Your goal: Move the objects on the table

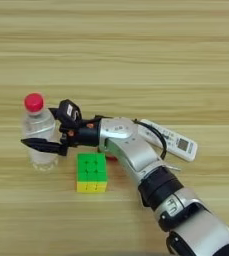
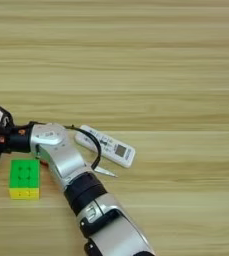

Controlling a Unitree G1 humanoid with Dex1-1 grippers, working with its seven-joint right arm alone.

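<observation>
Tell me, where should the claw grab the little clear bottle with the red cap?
Probably around the middle of the small clear plastic bottle with the red cap, coming in level from its right side. It stands upright and its body is round with straight walls, so one finger can go in front and one behind. The robot's black two-fingered claw is placed this way, one finger crossing the bottle's front.

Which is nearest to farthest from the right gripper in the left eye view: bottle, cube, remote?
From the right gripper:
1. Bottle, between its fingers, far left.
2. Cube, below and just right of it.
3. Remote, far right, behind the forearm.
</observation>
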